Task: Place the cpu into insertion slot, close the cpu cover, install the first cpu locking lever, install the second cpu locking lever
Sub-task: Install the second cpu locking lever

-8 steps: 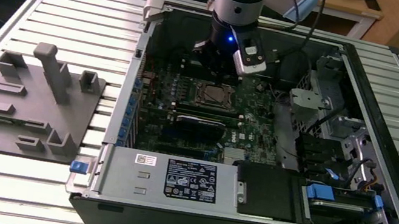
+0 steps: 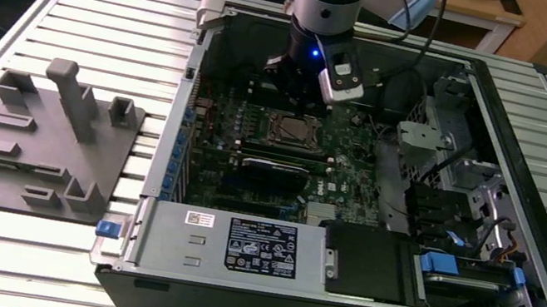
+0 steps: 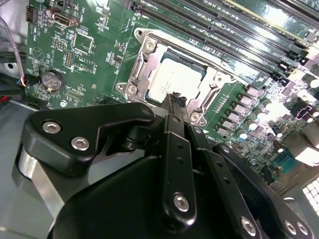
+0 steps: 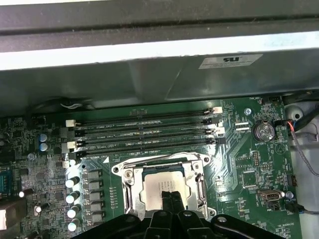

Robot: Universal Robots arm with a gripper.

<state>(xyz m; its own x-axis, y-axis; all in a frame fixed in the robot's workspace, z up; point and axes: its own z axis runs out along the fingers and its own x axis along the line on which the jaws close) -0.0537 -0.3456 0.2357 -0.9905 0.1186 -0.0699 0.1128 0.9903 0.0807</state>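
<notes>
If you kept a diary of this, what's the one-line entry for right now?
cpu seated in insertion slot | cpu cover down around it | gripper shut, tips just above cpu

even, soft overhead light fills the exterior view; the slatted worktop [image 2: 108,6] is bright, while the open computer case [image 2: 508,102] sinks into shadow around the hand [image 2: 301,95], where a small blue lamp glows on the arm. in the second wrist view the hand [image 3: 174,97] is dark and soft-focused, and glare whitens the board's corner beyond it. in the first wrist view a washed-out band crosses the case wall [image 4: 149,50].
</notes>
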